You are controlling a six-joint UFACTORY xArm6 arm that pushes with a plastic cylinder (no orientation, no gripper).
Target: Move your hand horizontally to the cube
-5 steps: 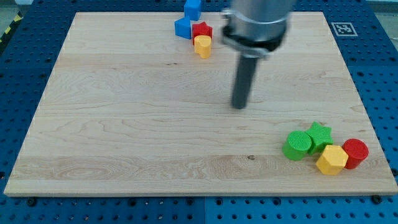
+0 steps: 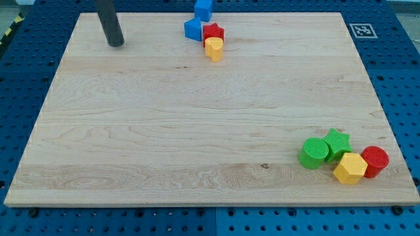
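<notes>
No jaws on this arm at all, just a straight dark rod, so there is nothing to read as wide or narrow, and it is holding nothing. My tip is sitting on the wooden board up near eleven o'clock, touching no block.

The blue cube is resting at the board's top edge, around twelve o'clock, well apart from the tip and off at its three o'clock, a little higher in the view. Just below the cube, a second blue block of unclear shape is sitting beside a red star, and a yellow heart is pressing up against the star from six o'clock.

Down at five o'clock another cluster is huddling: a green cylinder, a green star, a yellow hexagonal block and a red cylinder, all packed together.

The board is lying on a blue perforated table, with a black-and-white marker tag at one o'clock.
</notes>
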